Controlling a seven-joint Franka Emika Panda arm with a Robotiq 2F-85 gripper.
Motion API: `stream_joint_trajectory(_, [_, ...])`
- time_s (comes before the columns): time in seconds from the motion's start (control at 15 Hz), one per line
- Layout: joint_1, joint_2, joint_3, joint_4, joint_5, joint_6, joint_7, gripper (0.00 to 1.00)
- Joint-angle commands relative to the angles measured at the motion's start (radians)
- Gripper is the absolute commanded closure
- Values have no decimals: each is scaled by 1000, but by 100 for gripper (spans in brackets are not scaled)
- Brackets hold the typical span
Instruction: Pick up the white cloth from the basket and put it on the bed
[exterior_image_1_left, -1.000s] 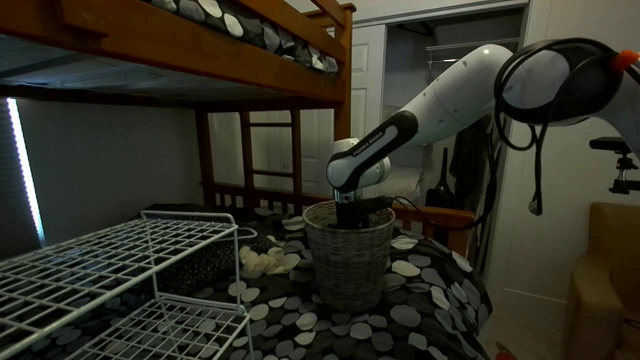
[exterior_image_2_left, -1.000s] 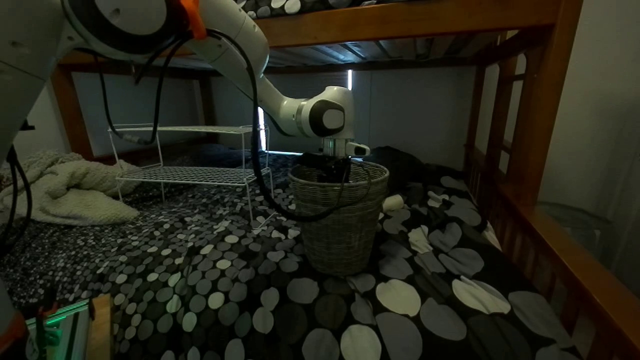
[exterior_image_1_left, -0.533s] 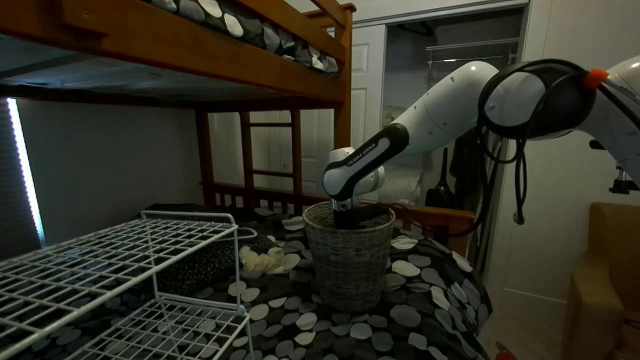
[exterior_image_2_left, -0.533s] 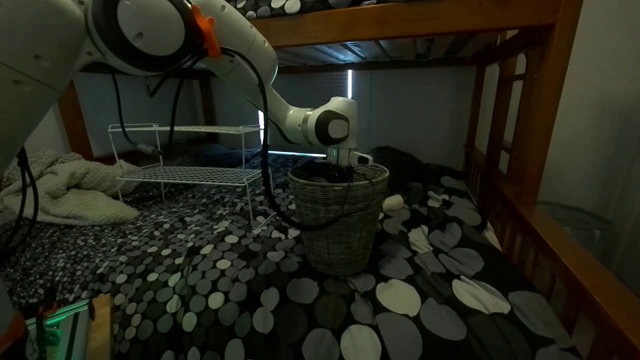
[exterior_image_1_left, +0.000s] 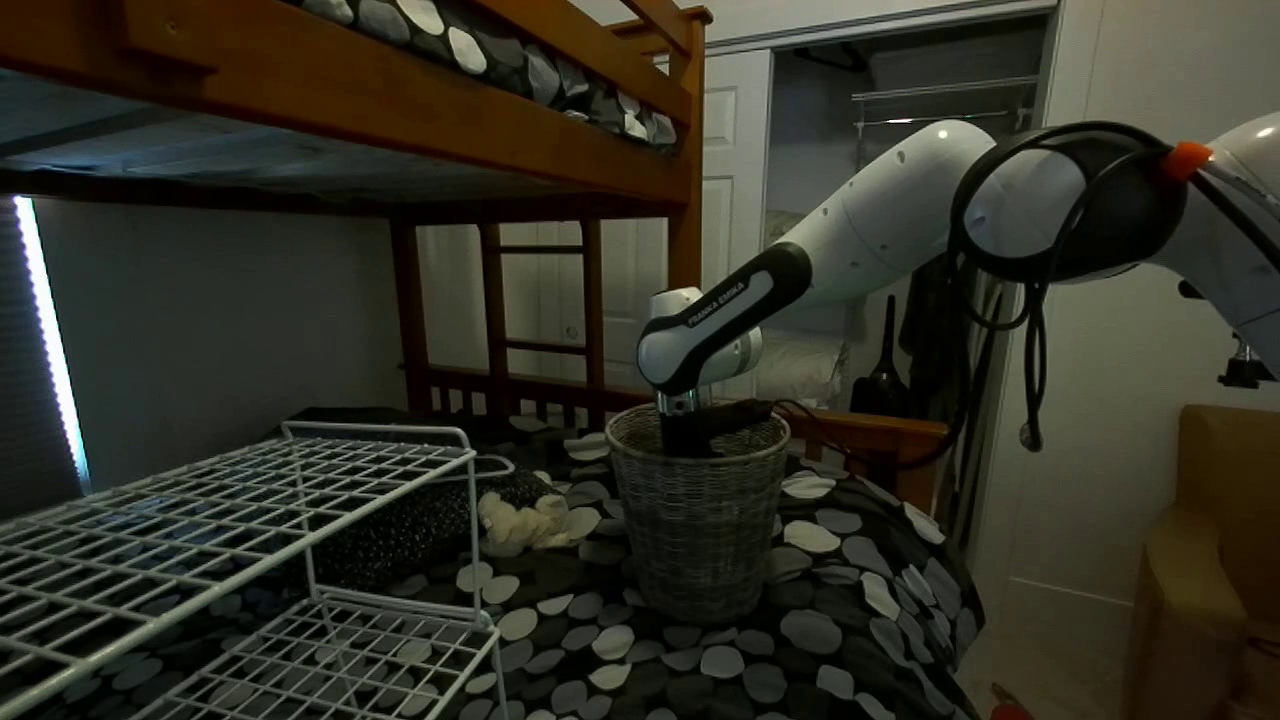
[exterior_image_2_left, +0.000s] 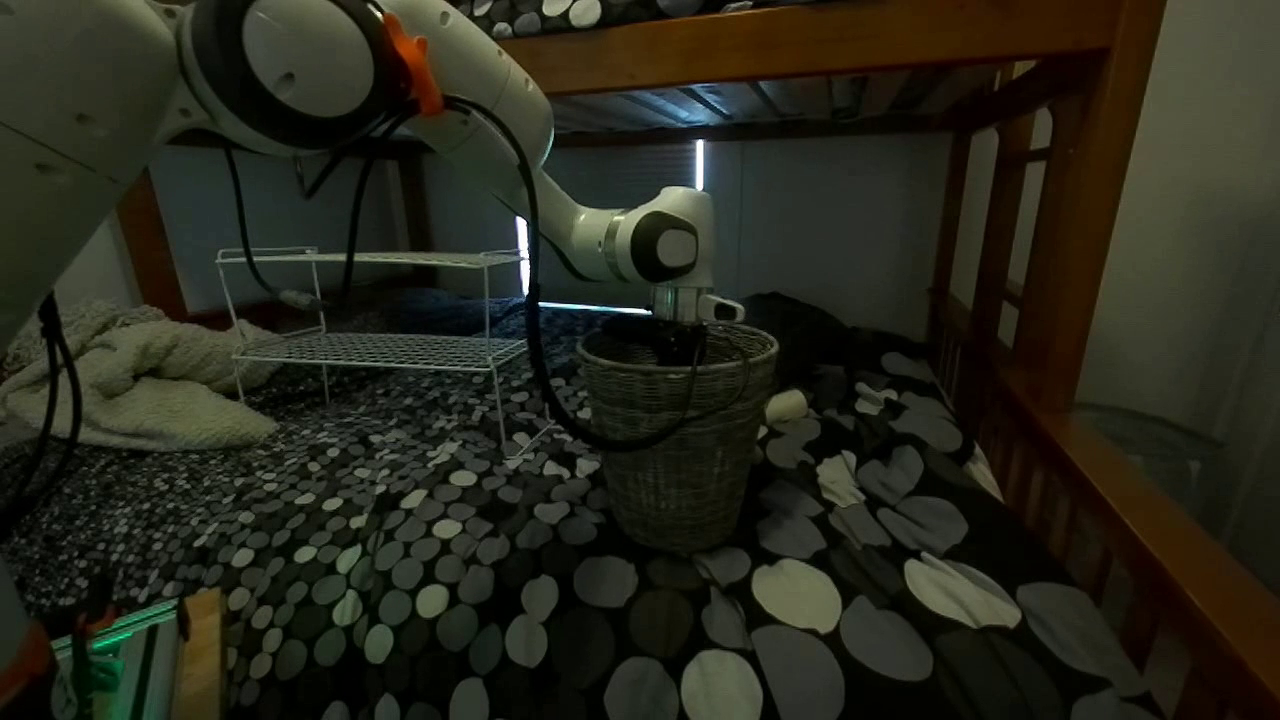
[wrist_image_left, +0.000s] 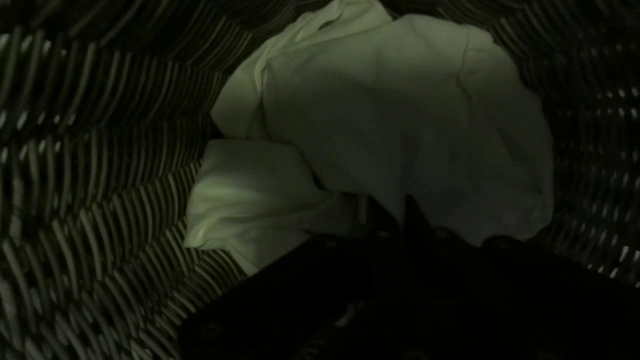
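Note:
The white cloth (wrist_image_left: 400, 100) lies bunched inside the wicker basket, seen only in the wrist view; the basket's wall hides it from outside. My gripper (wrist_image_left: 391, 209) points down into the basket, its dark fingertips close together with a fold of the cloth running in between, so it looks shut on the cloth. In both exterior views the basket (exterior_image_1_left: 700, 540) (exterior_image_2_left: 680, 470) stands upright on the bed, and only the upper part of the gripper shows above its rim. The lower bunk is the bed (exterior_image_1_left: 720, 665), with a black, grey and white dotted cover.
A white wire rack (exterior_image_1_left: 240, 520) (exterior_image_2_left: 380, 350) stands on the bed near the basket. The upper bunk (exterior_image_1_left: 450, 110) hangs overhead. A cream blanket (exterior_image_2_left: 140, 390) is heaped on the bed's far left in an exterior view. A wooden rail (exterior_image_2_left: 1150, 520) runs along the bed's end.
The arm has come down further into the basket, then risen very slightly in the last half second, shifting a little sideways. Basket and rack have stayed put.

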Motion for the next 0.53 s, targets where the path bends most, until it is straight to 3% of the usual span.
stream_joint_trajectory(0.0, [28, -16, -24, 14, -30, -48, 45, 99])
stream_joint_trajectory(0.47, [31, -163, -9, -17, 6, -82, 95, 98])
